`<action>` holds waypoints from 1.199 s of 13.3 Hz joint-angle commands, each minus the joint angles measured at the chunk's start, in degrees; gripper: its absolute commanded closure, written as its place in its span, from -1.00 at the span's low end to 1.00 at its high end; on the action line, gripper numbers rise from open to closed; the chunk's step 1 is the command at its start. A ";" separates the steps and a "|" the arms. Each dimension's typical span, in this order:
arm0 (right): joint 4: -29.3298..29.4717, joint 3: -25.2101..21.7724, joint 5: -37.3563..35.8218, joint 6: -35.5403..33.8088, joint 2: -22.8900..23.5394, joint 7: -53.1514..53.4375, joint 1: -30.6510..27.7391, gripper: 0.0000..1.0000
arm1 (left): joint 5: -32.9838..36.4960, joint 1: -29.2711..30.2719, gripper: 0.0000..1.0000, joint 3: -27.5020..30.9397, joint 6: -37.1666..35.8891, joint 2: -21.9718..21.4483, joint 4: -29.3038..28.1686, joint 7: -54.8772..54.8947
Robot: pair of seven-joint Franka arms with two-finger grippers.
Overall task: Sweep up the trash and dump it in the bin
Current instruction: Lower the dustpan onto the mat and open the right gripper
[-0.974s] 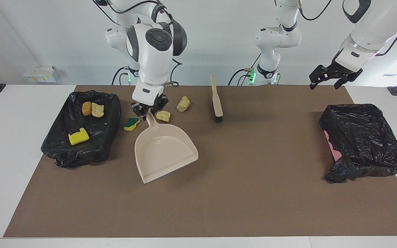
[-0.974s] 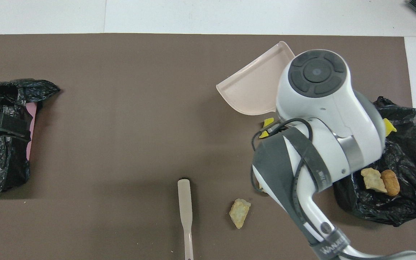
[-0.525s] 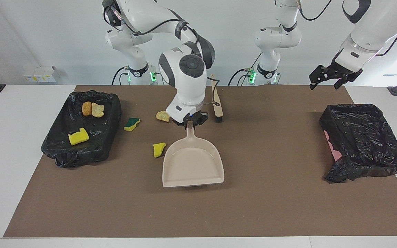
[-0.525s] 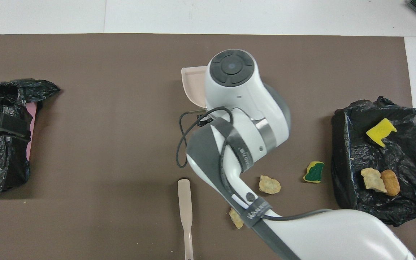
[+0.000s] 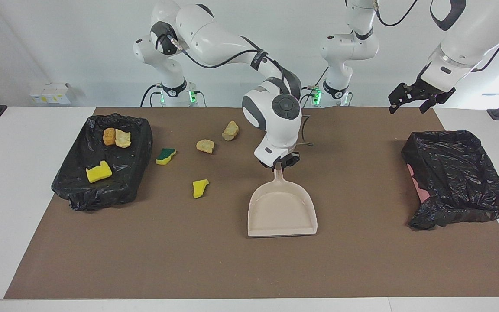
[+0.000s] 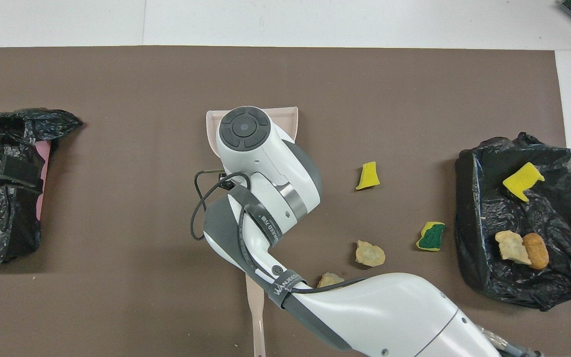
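Trash: 7 scraps in all. 3 lie in the bin (image 5: 102,190) at the right arm's end of the table: a yellow sponge piece (image 5: 98,172) and 2 tan chunks (image 5: 116,137) touching each other, nearer to the robots. 4 lie on the brown mat (image 5: 362,260) beside that bin: a green-faced sponge (image 5: 165,156) just beside the bin, a yellow wedge (image 5: 199,188) farther from the robots, and 2 foam chunks (image 5: 205,146), (image 5: 230,130) nearer to them.

Right gripper (image 5: 280,164): clamped on the handle of the dustpan (image 5: 282,212), near the middle of the mat; the pan's mouth faces away from the robots, its pan empty. In the overhead view the arm covers most of the pan.

Brush (image 6: 256,317): only its handle shows in the overhead view, under the right arm, near the robots' edge.

Left gripper (image 5: 420,99): waits in the air, fingers spread, over the mat's corner at the left arm's end, above a second bin (image 5: 457,177).
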 commanded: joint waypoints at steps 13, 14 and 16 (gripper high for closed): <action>-4.94 -0.61 0.45 2.23 -7.81 1.65 -3.87 -1.00 | -0.39 -1.82 -1.00 0.56 7.39 1.21 -3.57 1.11; -6.70 -0.52 0.54 1.88 -11.05 1.47 -5.27 -1.00 | -0.39 -2.52 -1.00 0.56 8.97 1.73 -4.44 1.20; -8.38 -0.52 1.07 -5.29 -17.21 1.21 -7.30 -1.00 | -0.39 -4.53 -1.00 0.56 12.75 2.18 -7.33 1.11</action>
